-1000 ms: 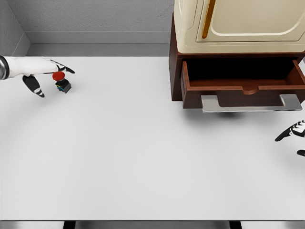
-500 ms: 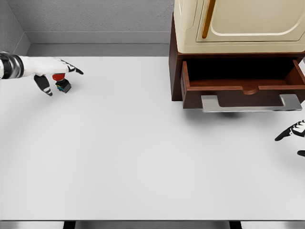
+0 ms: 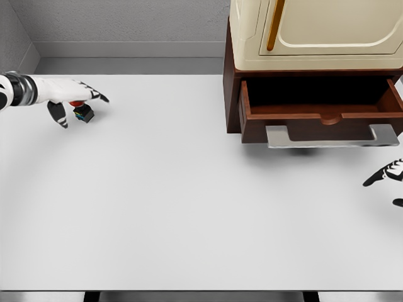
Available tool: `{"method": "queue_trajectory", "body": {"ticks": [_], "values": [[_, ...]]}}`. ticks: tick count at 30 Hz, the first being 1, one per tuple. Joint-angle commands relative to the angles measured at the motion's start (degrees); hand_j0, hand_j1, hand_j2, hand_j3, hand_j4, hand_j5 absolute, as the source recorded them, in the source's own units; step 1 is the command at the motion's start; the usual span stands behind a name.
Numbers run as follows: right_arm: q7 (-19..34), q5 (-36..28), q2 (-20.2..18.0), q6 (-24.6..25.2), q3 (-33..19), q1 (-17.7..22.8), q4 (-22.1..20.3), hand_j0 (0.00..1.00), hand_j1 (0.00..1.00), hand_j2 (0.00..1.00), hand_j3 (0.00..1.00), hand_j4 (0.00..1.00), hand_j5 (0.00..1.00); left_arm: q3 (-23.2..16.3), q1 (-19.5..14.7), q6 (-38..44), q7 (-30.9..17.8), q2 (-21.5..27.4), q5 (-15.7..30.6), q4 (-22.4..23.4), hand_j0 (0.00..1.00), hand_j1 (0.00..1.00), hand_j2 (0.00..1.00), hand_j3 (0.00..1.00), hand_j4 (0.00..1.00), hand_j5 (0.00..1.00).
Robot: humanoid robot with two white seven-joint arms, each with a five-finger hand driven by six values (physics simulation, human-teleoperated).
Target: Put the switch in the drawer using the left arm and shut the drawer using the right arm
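The switch (image 3: 82, 112), a small black block with a red button on top, sits on the white table at the far left. My left hand (image 3: 74, 100) hovers over it, fingers spread above the button and the thumb down at its left side, holding nothing. The brown drawer (image 3: 321, 108) stands pulled open under the cream cabinet at the upper right, its inside dark, with a grey handle (image 3: 332, 136) across the front. My right hand (image 3: 385, 179) shows only at the right edge, below the drawer, fingers relaxed.
The cream cabinet (image 3: 315, 34) with an orange handle sits on top of the brown drawer unit. A grey wall runs behind the white table (image 3: 189, 201).
My left hand has moved right and lowered over the switch, now covering most of its red button. The right hand and the drawer have not moved.
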Motion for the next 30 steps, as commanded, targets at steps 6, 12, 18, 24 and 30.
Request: {"method": "queue_trajectory", "body": {"ticks": [6, 12, 18, 24, 30], "values": [[-0.02, -0.4, -0.07, 0.16, 0.0, 0.0, -0.02, 0.7, 0.7, 0.7, 0.7, 0.7, 0.7, 1.25, 0.0, 5.82, 4.13, -1.37, 0.38, 2.25, 1.0, 1.0, 1.0, 1.0, 1.0, 1.0], [-0.02, -0.4, -0.07, 0.16, 0.0, 0.0, -0.02, 0.7, 0.7, 0.7, 0.7, 0.7, 0.7, 0.81, 0.09, 9.16, 5.18, -1.81, -0.06, 2.95, 1.0, 1.0, 1.0, 1.0, 1.0, 1.0], [-0.02, -0.4, -0.07, 0.16, 0.0, -0.09, -0.02, 0.7, 0.7, 0.7, 0.7, 0.7, 0.7, 0.37, 0.18, 8.81, 5.27, -1.81, -0.24, 2.86, 0.87, 0.87, 0.87, 0.87, 0.87, 0.87], [-0.02, -0.4, -0.07, 0.16, 0.0, 0.0, -0.02, 0.7, 0.7, 0.7, 0.7, 0.7, 0.7, -0.6, 0.53, 7.84, 5.18, -1.72, -0.15, 2.25, 0.82, 0.82, 0.82, 0.82, 0.82, 0.82], [-0.02, -0.4, -0.15, 0.16, 0.0, -0.09, -0.02, 0.7, 0.7, 0.7, 0.7, 0.7, 0.7, -0.86, 0.53, 7.84, 5.18, -1.45, -0.15, 2.25, 0.78, 0.78, 0.78, 0.78, 0.78, 0.78]]}}
